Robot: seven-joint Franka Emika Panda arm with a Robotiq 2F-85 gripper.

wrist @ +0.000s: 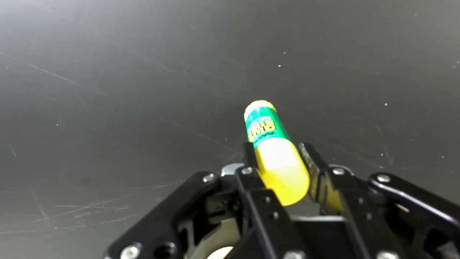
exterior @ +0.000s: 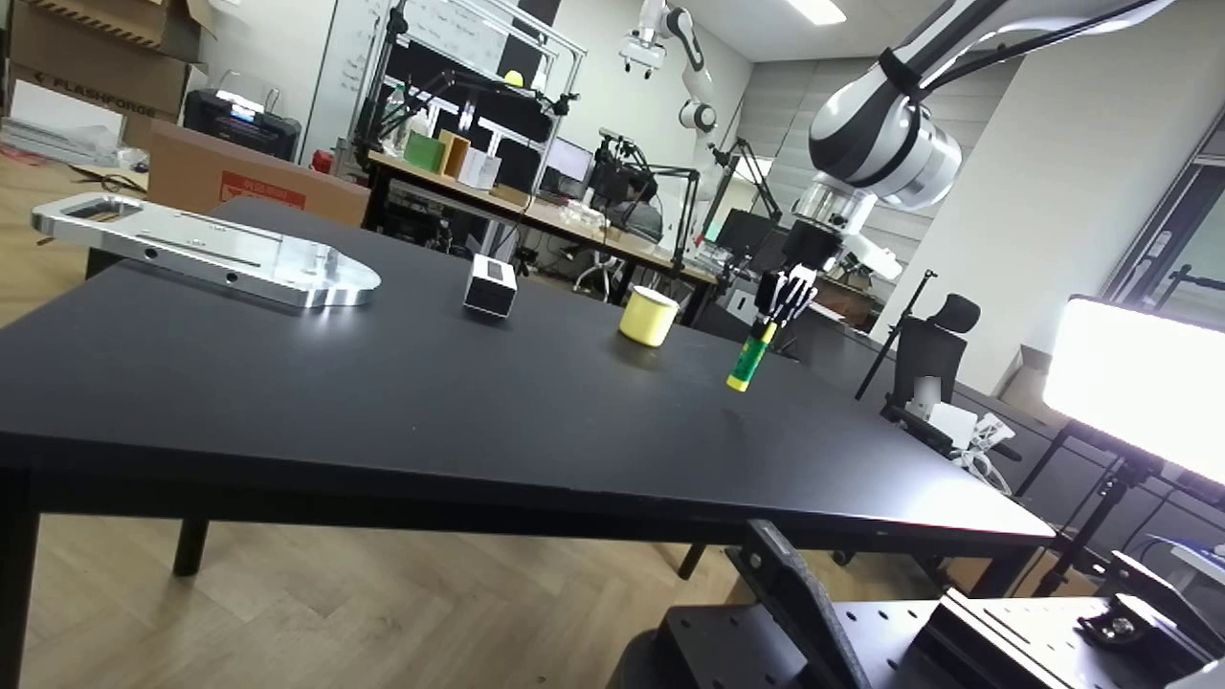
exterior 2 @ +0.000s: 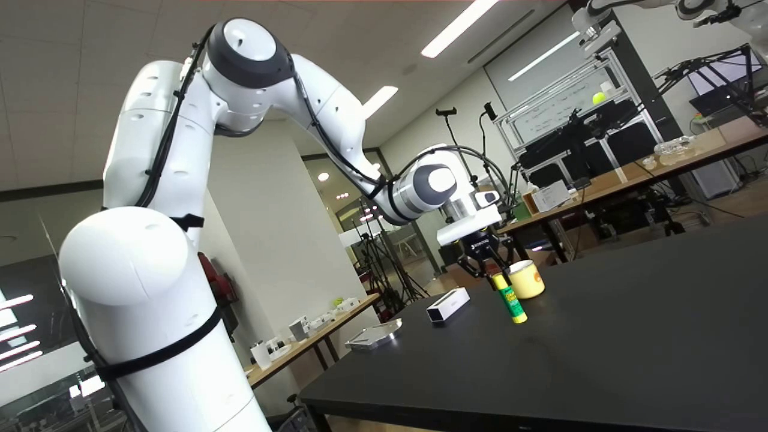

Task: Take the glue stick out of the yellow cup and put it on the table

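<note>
Gripper (wrist: 276, 155) pinched on yellow end of green glue stick (exterior: 752, 360) — jaws parted only by stick's width. Stick hangs tilted above black table (exterior: 431, 402), outside yellow cup (exterior: 648, 318) — cup stands upright on table nearby.

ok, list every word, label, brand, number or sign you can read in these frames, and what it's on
"FLASHFORGE": on a cardboard box, in an exterior view.
Too small or blurred to read:
Glue stick: label lettering, upside down in the wrist view.
Gripper: small pale lettering on its body.
Red label on another cardboard box.
Whiteboard: handwriting.
Yellow cup: orange mark.
</note>
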